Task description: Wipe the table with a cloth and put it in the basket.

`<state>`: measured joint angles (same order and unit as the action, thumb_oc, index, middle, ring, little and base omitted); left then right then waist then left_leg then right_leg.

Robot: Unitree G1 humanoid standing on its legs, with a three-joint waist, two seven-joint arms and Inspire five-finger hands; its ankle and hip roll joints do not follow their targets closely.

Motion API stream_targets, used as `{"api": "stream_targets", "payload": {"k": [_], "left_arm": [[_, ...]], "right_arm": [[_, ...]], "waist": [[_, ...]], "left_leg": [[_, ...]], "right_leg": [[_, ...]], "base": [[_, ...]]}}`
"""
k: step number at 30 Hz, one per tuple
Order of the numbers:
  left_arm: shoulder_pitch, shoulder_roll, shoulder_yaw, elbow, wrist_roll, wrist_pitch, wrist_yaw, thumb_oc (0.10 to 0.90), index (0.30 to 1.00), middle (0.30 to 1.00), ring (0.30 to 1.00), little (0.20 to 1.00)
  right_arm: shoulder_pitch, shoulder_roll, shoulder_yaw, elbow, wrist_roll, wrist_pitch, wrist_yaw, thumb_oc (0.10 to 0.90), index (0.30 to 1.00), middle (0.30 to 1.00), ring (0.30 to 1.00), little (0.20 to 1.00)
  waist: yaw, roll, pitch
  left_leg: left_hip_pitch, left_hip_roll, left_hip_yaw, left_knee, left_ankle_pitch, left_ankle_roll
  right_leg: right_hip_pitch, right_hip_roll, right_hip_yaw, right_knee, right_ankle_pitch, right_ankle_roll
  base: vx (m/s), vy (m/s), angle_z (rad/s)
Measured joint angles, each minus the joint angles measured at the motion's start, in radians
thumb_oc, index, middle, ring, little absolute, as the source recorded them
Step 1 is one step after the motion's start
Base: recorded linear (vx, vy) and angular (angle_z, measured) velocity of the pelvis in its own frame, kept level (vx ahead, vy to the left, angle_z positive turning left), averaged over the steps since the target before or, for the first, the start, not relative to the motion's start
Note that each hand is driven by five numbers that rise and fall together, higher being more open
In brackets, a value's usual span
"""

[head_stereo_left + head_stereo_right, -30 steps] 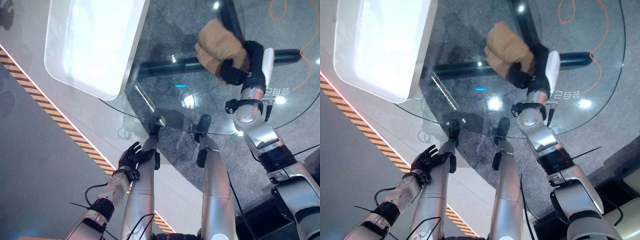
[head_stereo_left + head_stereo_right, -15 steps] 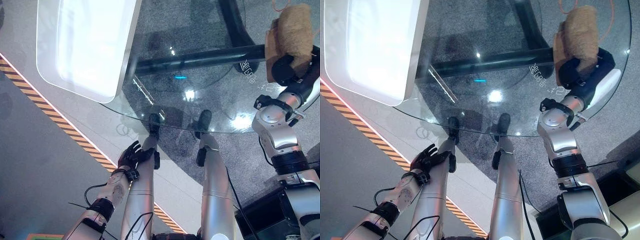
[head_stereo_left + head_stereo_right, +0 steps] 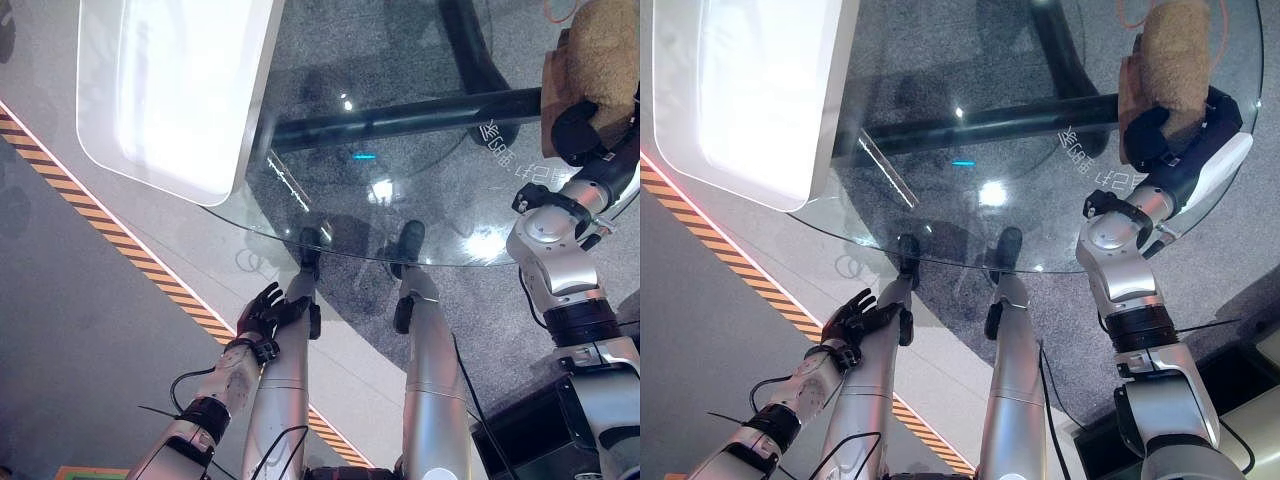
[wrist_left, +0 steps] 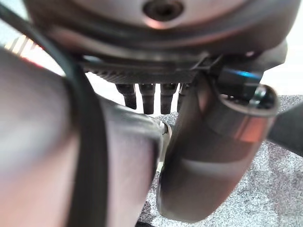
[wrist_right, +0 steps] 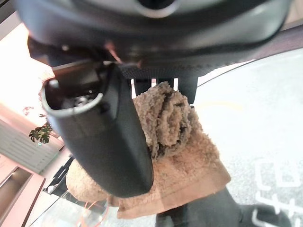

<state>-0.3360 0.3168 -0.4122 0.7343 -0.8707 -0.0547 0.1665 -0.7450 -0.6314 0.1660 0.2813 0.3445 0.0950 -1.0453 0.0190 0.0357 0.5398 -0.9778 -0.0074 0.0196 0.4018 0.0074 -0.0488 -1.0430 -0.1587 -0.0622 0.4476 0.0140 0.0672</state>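
Right wrist view: right robot hand (image 5: 102,137) clutches cloth (image 5: 180,156) on table (image 5: 265,118).

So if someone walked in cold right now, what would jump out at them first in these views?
Most likely the brown cloth, bunched in the right hand at the far right edge of the round glass table. Next, the big white basket sitting on the table's far left side, overhanging the rim. The left hand hangs low beside the table, fingers relaxed and holding nothing.
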Motion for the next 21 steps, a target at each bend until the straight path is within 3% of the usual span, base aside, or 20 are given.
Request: {"api": "stream_targets", "payload": {"k": [14,21], "left_arm": [[0.001,-0.015,0.023,0.014,0.007,-0.001,0.004,0.800,0.900,0.900,0.900,0.900],[0.027,-0.033,0.042,0.012,0.029,-0.011,0.003,0.800,0.900,0.900,0.900,0.900]], "right_arm": [[0.000,0.049,0.064,-0.065,-0.170,0.082,0.285,0.100,0.300,0.300,0.300,0.200],[0.008,0.082,0.178,-0.089,-0.252,0.095,0.462,0.100,0.300,0.300,0.300,0.200]], "waist": [[-0.017,0.002,0.000],[-0.021,0.013,-0.004]], "left_leg": [[0.004,0.001,-0.010,-0.006,0.015,-0.008],[0.037,0.009,-0.013,-0.021,0.016,-0.014]], "right_leg": [[0.002,-0.002,-0.012,0.013,-0.009,0.003],[0.027,0.002,-0.021,0.023,-0.025,-0.001]], "base": [[0.00,0.001,0.01],[0.01,0.002,0.01]]}}
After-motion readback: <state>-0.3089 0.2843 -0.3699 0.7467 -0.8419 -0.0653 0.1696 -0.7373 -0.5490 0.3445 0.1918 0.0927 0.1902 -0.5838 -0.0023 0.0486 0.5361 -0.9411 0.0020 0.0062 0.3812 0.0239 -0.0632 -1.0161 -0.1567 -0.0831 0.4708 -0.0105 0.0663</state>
